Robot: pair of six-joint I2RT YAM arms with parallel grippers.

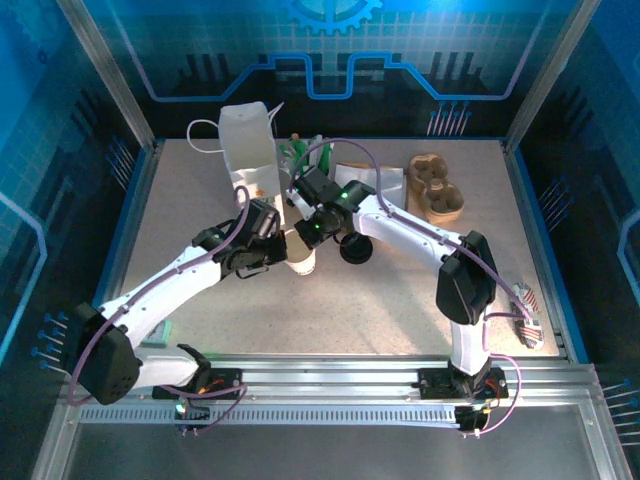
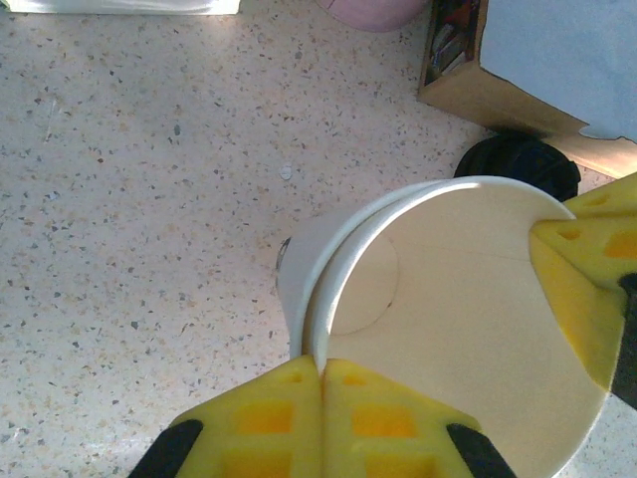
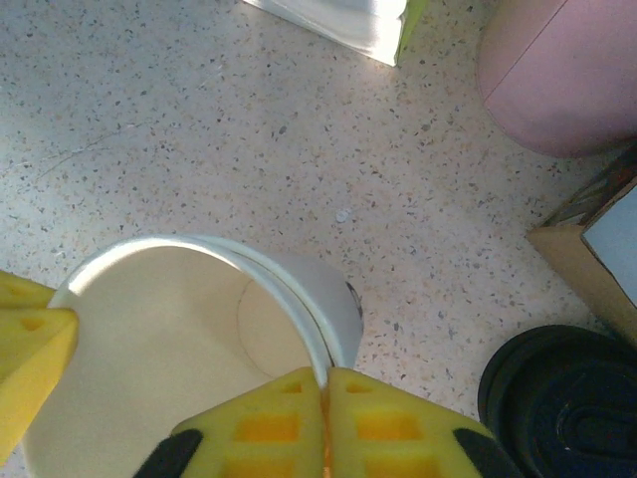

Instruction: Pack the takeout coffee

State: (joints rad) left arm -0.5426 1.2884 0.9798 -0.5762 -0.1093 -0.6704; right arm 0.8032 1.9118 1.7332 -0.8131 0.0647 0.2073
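The white paper cup (image 1: 301, 254) of the takeout coffee stands open-topped on the table between both arms. In the left wrist view my left gripper (image 2: 323, 366) is shut on the cup's (image 2: 448, 329) rim, one finger inside and one outside. My right gripper (image 3: 326, 376) pinches the opposite side of the cup's (image 3: 149, 339) rim the same way. The top view has the left gripper (image 1: 284, 241) and right gripper (image 1: 313, 234) meeting over the cup. The black lid (image 1: 356, 247) (image 2: 518, 164) (image 3: 562, 398) lies flat on the table just right of the cup.
The tall white paper bag (image 1: 247, 140) stands at the back, behind the cup. A pink cup (image 3: 557, 80) of sticks and a brown box (image 2: 498, 100) sit close behind the lid. A brown cup carrier (image 1: 436, 187) lies at the back right.
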